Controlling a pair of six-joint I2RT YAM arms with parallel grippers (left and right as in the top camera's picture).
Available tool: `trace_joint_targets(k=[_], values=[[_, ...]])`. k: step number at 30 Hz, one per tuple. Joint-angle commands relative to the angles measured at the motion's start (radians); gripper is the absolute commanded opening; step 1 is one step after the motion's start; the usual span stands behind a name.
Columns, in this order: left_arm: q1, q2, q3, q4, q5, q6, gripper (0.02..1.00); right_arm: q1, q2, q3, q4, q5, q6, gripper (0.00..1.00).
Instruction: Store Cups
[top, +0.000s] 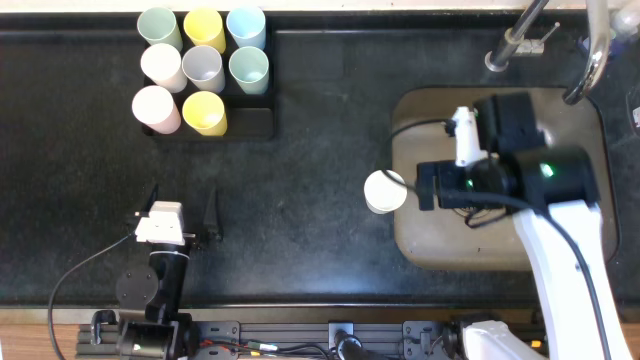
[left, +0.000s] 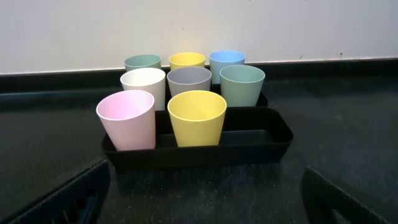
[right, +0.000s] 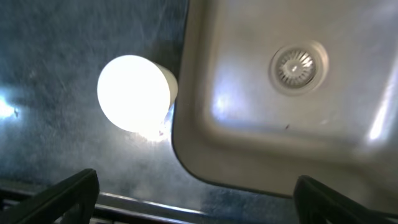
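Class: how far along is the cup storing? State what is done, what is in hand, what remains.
Done: eight cups stand in the black tray. In hand: the open right gripper hangs over a white cup beside the sink. Left: grasp it and fill the tray's empty corner slot.

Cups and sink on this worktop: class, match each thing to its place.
Things:
1 pink cup
2 blue cup
3 lone white cup
4 drain

Places:
A on the worktop, beside the sink
B far row of the tray
C floor of the sink
D near row of the tray

Pairs: 1-D, 2-B, 3-A, 4-C
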Motion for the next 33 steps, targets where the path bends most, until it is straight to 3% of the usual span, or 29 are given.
trace_joint_targets(k=[1,9,23,29,33], values=[[0.006,-0.008,-0.001,-0.004,-0.005,0.019,1.0,0.005,0.105,0.016,-0.025,-0.048,0.011,0.998],[0.006,-0.008,-0.001,-0.004,-0.005,0.019,1.0,0.053,0.288,0.015,-0.059,-0.051,0.018,0.998],[0.006,-0.008,-0.001,-0.004,-0.005,0.019,1.0,0.099,0.483,0.015,0.04,-0.024,0.049,0.982],[0.006,-0.008,-0.001,-0.004,-0.005,0.019,1.0,0.102,0.488,0.015,0.087,-0.02,0.068,0.776],[0.006,-0.008,-0.001,-0.004,-0.005,0.019,0.998,0.117,0.488,0.015,0.088,-0.002,0.068,0.518]])
